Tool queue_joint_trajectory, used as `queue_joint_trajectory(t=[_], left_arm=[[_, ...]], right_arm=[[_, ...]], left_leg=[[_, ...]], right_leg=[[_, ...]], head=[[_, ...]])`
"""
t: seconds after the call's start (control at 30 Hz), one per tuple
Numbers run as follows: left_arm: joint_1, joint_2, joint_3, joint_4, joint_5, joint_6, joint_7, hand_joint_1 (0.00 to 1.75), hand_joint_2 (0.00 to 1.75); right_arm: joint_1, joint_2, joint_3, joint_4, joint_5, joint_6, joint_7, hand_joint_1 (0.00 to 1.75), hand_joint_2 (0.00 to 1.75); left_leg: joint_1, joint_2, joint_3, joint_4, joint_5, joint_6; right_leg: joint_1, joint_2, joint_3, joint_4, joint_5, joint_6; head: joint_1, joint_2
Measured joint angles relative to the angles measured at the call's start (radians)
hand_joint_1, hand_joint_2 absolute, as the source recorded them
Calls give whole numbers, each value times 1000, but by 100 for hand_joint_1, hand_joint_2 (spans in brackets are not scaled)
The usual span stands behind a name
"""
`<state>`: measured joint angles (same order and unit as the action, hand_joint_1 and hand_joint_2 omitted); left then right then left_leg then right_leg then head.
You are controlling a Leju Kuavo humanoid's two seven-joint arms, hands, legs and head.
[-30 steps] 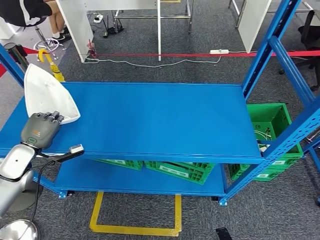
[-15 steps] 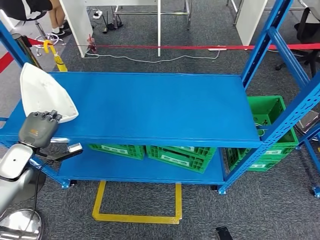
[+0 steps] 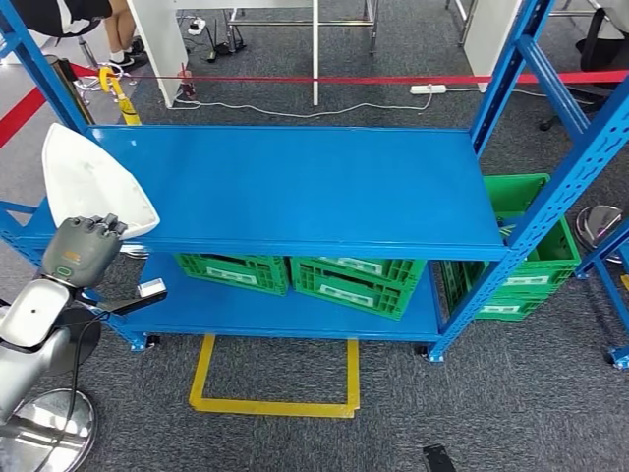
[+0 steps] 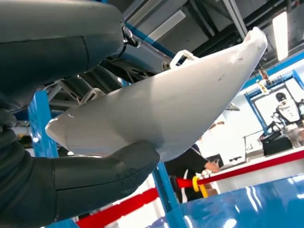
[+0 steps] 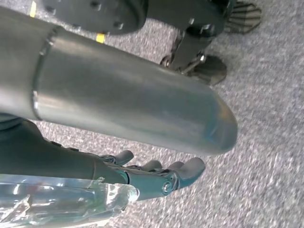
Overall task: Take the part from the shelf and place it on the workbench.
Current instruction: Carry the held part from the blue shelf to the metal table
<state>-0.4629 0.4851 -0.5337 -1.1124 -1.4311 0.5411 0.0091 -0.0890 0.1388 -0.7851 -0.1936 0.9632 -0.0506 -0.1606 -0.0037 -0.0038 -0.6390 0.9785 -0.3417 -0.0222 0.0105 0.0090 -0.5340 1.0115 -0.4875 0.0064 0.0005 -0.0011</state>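
Item 1: white, smooth-shelled moulded plastic part [image 3: 88, 182], teardrop outline, one rounded end and one tapered point, shallowly dished. It is held in the air by the left hand, above the left end of the blue painted steel shelf [image 3: 312, 187]. In the left wrist view the shell [image 4: 168, 109] is glossy, lightly scuffed, with small tabs on its upper rim.

Item 2: left hand [image 3: 80, 252], grey ribbed back, dark fingers. I have it clamped on the near edge of the part; the thick thumb [image 4: 104, 173] presses up under the shell while the rest of the hand bears on the top. I judge the grip firm but narrow, on one edge only.

Item 3: right hand [image 5: 157, 178], hanging by the robot's side above grey carpet, fingers loosely extended, holding nothing.

Item 4: green slotted plastic crates [image 3: 356, 280] on the lower shelf level; one more beyond the shelf's right end.

Step in hand: carrying the part away from the shelf. To do it well, I would keep the part clear of the front edge while backing away, keep it level so the slick shell does not pivot in the grip, and mind the blue upright at the left rear corner. The desk is not in sight; I would turn slowly toward it.
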Motion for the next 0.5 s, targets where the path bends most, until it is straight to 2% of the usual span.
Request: queue_joint_trajectory(t=[0.03, 0.07, 0.1, 0.17, 0.2, 0.23, 0.27, 0.3, 0.33, 0.37, 0.4, 0.43, 0.47, 0.5], left_arm=[[-1, 2, 0, 0, 0, 0, -1, 175, 175], [-2, 5, 0, 0, 1, 0, -1, 175, 175], [-3, 8, 0, 0, 1, 0, -1, 175, 175], [-5, 10, 0, 0, 1, -1, -1, 175, 175], [-5, 10, 0, 0, 1, -1, -1, 175, 175], [-4, 10, 0, 0, 1, -1, -1, 175, 175], [-4, 11, -1, 0, 1, -1, -1, 175, 175], [-4, 11, -1, 0, 1, -1, -1, 175, 175], [-5, 11, 0, 0, 1, -1, -1, 175, 175], [-7, 11, 0, 0, 1, 0, -1, 175, 175], [-9, 11, 0, 0, 2, 0, -1, 175, 175], [-10, 11, 0, 0, 2, 0, -1, 175, 175], [-11, 11, 0, 0, 2, 0, -1, 175, 175], [-10, 10, -1, 0, 2, 0, -1, 175, 175]], right_arm=[[0, 0, 0, 0, 0, 0, 1, 0, 0], [0, 0, 0, 0, 0, 0, 1, 0, 0], [-1, 1, 0, 0, 0, 0, 1, 0, 0], [-2, 1, -1, 0, 0, 1, 0, 0, 0], [-1, 1, -1, 0, 0, 2, 0, 0, 0], [0, 1, -1, 0, 0, 3, 0, 0, 0], [0, 1, -1, 0, 0, 4, 0, 0, 0], [0, 1, -1, 0, 0, 4, 0, 0, 0], [0, 1, -1, -1, 0, 4, 0, 0, 0], [-1, 0, -1, -1, 0, 4, -1, 0, 0], [-2, 0, -1, -2, 0, 4, -1, 0, 0], [-2, -1, -1, -3, 0, 4, -1, 0, 0], [-1, -1, -1, -3, 0, 4, -1, 0, 0], [1, -1, -1, -3, 0, 4, -1, 0, 0]], left_leg=[[1, 0, -6, 7, -13, -6], [2, 0, -16, 29, -43, -12], [4, 0, -32, 71, -89, -18], [9, 0, -65, 196, -185, -29], [12, 0, -74, 252, -207, -33], [14, 0, -71, 285, -206, -37], [17, 0, -52, 283, -185, -40], [19, 0, -15, 245, -157, -44], [23, 0, 35, 182, -137, -48], [24, -1, 89, 106, -134, -49], [25, -2, 128, 47, -140, -45], [24, -2, 149, 9, -150, -38], [20, -3, 153, -7, -153, -26], [20, -1, 143, -5, -146, -13]], right_leg=[[-2, -1, -6, -2, 9, -7], [-5, -3, -13, -5, 22, -12], [-8, -4, -23, -7, 35, -16], [-9, -5, -49, -7, 58, -18], [-9, -6, -64, -6, 70, -17], [-11, -6, -78, -5, 80, -16], [-13, -7, -93, -3, 91, -13], [-16, -7, -106, -1, 101, -8], [-18, -7, -117, 2, 109, -2], [-19, -6, -128, 5, 117, 5], [-18, -5, -134, 8, 126, 12], [-16, -4, -139, 8, 135, 18], [-16, -4, -142, 4, 146, 25], [-17, -4, -145, -1, 156, 31]], head=[[0, 0], [-2, 0], [-3, 0], [-5, 0], [-5, 0], [-5, 0], [-4, 0], [-5, 0], [-5, 0], [-6, 0], [-6, 0], [-7, 0], [-7, 0], [-7, 0]])
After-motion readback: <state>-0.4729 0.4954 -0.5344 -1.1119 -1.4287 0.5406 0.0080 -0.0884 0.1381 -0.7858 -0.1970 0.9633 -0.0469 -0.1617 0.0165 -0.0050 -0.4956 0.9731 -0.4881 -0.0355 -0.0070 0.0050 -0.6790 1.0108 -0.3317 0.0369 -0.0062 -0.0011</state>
